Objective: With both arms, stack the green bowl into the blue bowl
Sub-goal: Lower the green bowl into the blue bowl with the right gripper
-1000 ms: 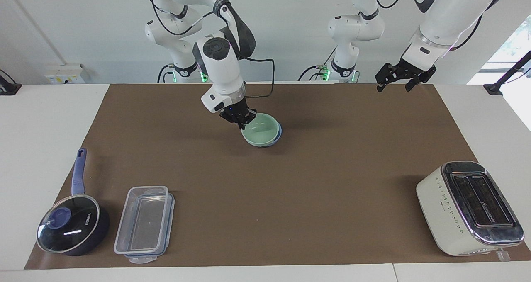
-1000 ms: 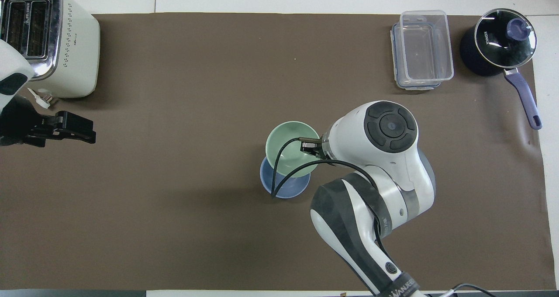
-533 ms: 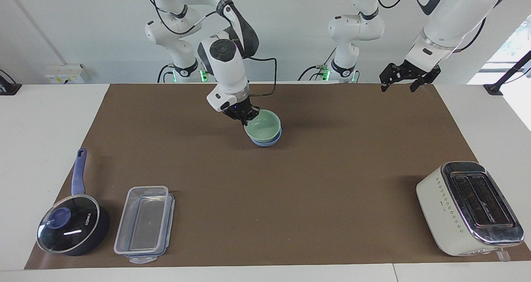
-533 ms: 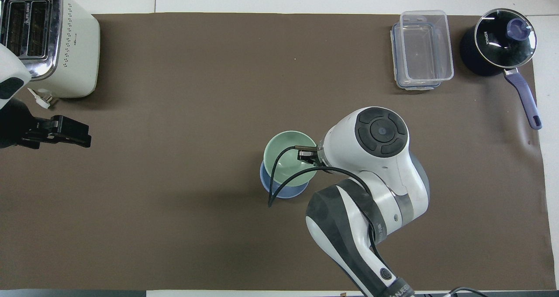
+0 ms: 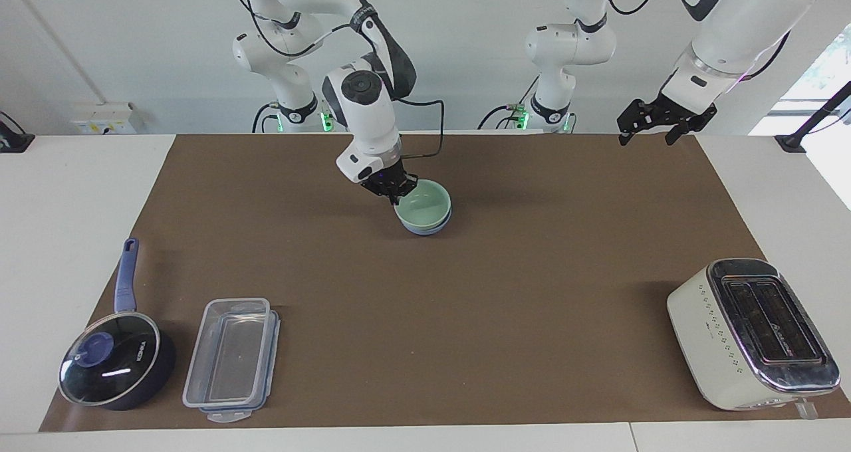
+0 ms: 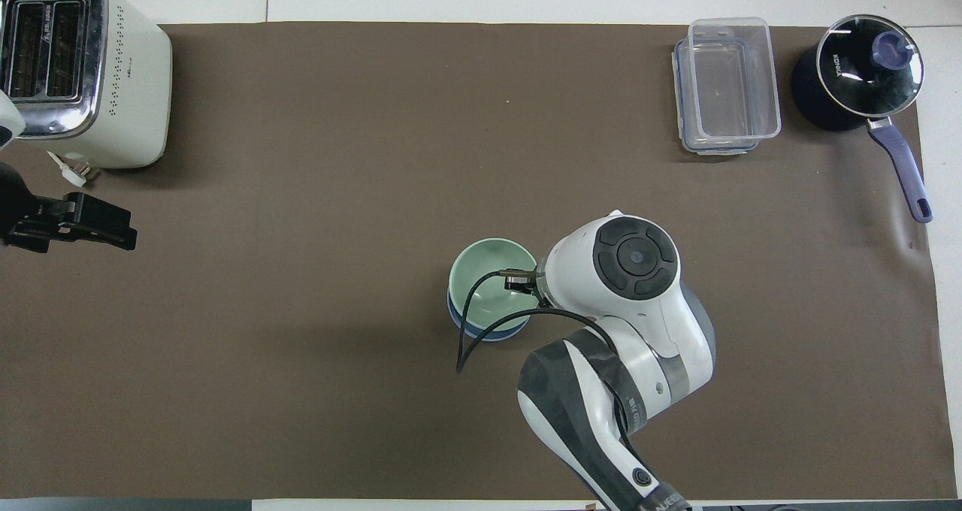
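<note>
Overhead view shows the brown mat [image 6: 301, 346] covering most of the table, with the toaster [image 6: 83, 68] at the left arm's end and the clear container [image 6: 725, 83] and lidded saucepan [image 6: 864, 71] at the right arm's end. The right arm reaches to the middle of the mat, where the green bowl [image 5: 424, 206] sits nested in the blue bowl [image 5: 425, 228]. The right gripper [image 5: 393, 189] pinches the green bowl's rim, jaws pressed onto it. The left gripper [image 5: 655, 121] waits with jaws spread, over the mat's edge near its base. Judging by this, the stacking looks nearly done; only release and withdrawal remain.
</note>
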